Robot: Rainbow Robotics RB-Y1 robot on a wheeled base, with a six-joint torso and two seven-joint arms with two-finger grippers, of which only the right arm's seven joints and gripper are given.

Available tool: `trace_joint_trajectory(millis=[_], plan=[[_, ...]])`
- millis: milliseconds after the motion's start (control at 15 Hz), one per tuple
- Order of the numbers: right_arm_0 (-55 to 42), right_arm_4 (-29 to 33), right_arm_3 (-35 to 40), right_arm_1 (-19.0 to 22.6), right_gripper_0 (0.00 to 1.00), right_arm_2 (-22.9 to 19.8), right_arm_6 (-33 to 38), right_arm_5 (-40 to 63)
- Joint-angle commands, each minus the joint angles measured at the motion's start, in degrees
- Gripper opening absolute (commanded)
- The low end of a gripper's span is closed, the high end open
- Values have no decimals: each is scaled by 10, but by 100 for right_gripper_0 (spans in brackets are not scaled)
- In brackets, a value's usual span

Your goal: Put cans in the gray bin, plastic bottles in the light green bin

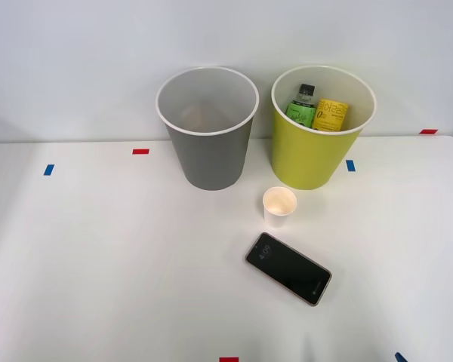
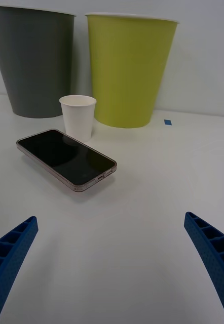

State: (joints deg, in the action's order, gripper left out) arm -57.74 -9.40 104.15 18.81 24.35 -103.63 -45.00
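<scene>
The gray bin [image 1: 208, 143] stands at the back of the table, with the light green bin [image 1: 309, 154] just to its right. Inside the light green bin stands a plastic bottle [image 1: 302, 105] with a green label and black cap, beside a yellow-labelled container [image 1: 332, 115]. In the right wrist view my right gripper [image 2: 110, 218] is open and holds nothing. Its blue fingers [image 2: 13, 248] are low over the table, short of a phone. The gray bin [image 2: 33, 61] and the light green bin [image 2: 127, 71] rise beyond it.
A white paper cup [image 1: 279, 206] stands upright in front of the bins. A black phone [image 1: 288, 268] lies flat just nearer than the cup [image 2: 77, 116]. Red and blue tape marks [image 1: 140, 151] dot the white table.
</scene>
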Motion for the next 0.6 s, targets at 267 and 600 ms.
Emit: trace_joint_trajectory(millis=[267,600], plan=[[0,0,0,0,100,0,0,0],[0,0,0,0,100,0,0,0]])
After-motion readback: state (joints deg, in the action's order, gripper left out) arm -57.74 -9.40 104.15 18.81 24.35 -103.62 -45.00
